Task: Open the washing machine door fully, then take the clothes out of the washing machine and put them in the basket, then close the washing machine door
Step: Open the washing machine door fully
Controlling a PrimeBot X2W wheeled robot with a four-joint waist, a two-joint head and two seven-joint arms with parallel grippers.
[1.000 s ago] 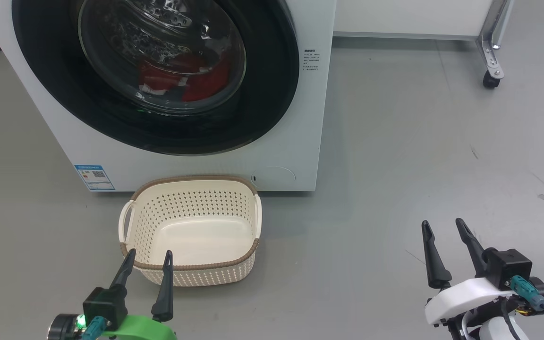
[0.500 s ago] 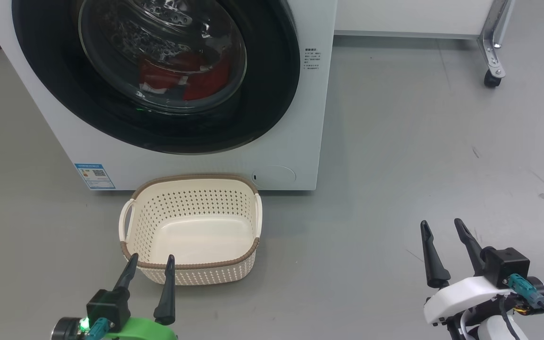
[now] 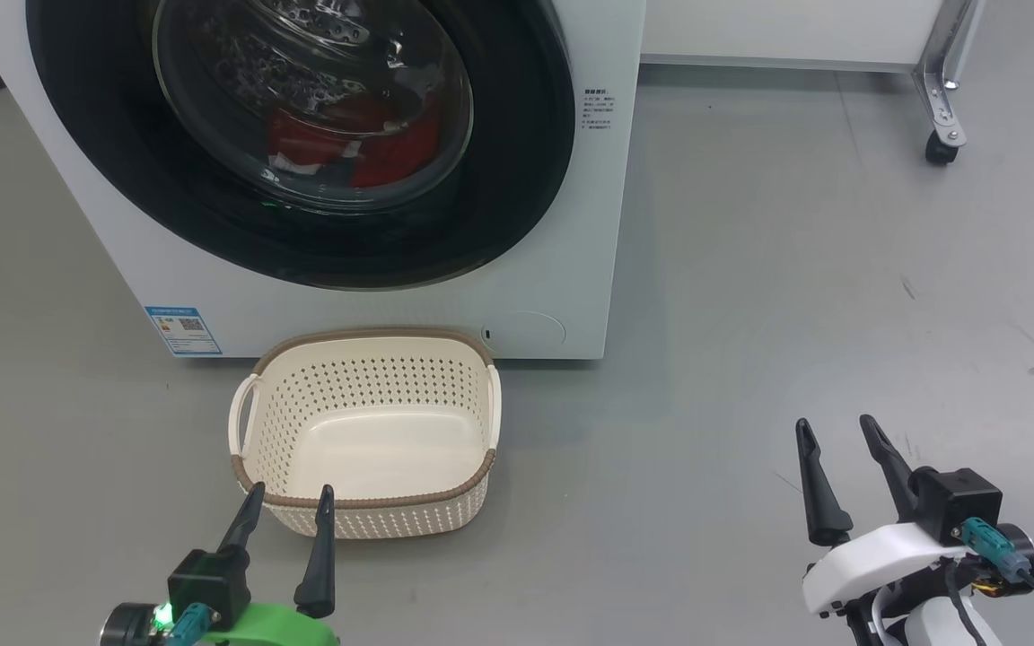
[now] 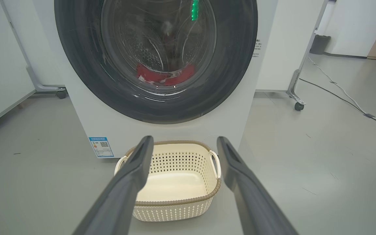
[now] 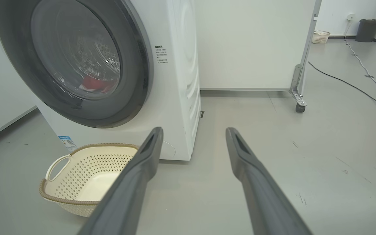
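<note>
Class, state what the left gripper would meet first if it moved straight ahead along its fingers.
Probably the basket; the left gripper points at it, though height is unclear.

Washing machine (image 3: 562, 269) fills upper left of frame; door (image 3: 517, 179) flush against its front. Red clothes (image 3: 391, 148) visible through the glass. Basket (image 3: 364, 336) at lower centre-left, on the floor just before the machine, nothing inside. Left gripper (image 3: 292, 489) at bottom left, fingers spread, tips overlapping the basket's near rim. Right gripper (image 3: 835, 421) at bottom right, fingers spread over bare floor (image 3: 750, 314).
</note>
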